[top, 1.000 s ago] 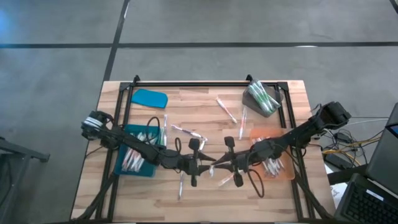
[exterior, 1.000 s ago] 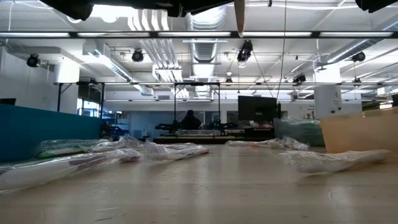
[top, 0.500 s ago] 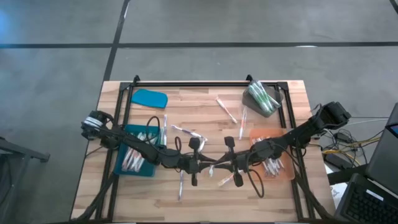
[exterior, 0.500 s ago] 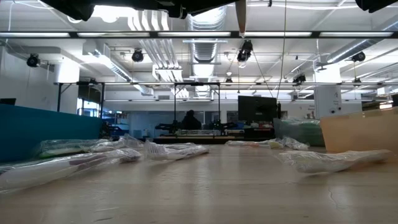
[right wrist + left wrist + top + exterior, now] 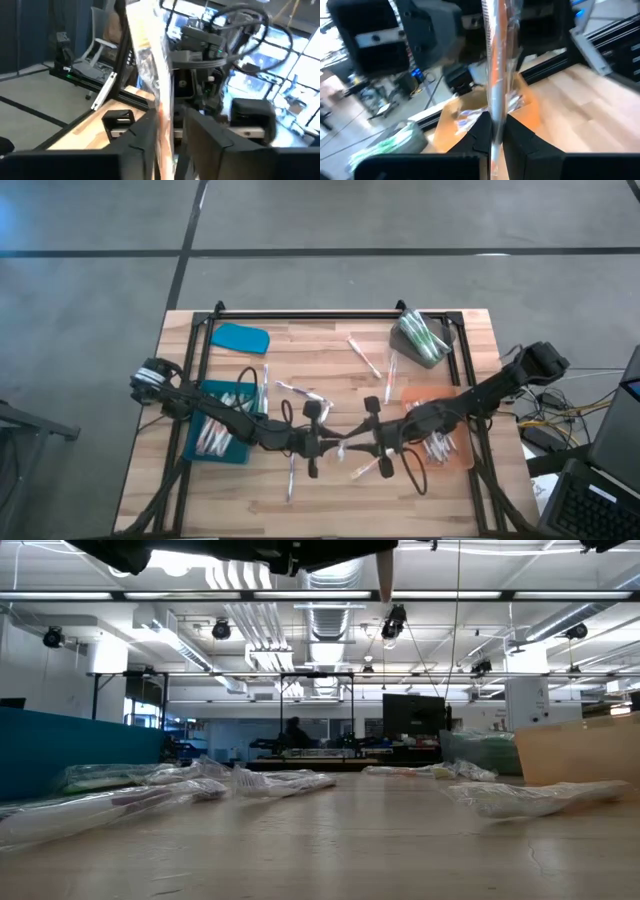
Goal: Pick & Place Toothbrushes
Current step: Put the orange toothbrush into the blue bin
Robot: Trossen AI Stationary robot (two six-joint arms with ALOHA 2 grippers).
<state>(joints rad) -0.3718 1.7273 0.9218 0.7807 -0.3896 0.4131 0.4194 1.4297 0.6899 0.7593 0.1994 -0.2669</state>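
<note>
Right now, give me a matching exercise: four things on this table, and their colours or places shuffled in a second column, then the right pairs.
Things:
1. left tray
2. right tray
3. lid
4. bin

Descriptions:
A. orange, under the right arm
B. grey, far right corner, green-packed toothbrushes inside
C. teal, under the left arm
D. blue, lying alone at the far left

Pairs: 1-C, 2-A, 3-D, 4-B

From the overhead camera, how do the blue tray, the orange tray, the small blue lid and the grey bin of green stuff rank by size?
1. Blue tray and orange tray: look about alike, and the arms cover parts of both, so I won't rank them.
2. Grey bin.
3. Blue lid, close to the bin in size.
</note>
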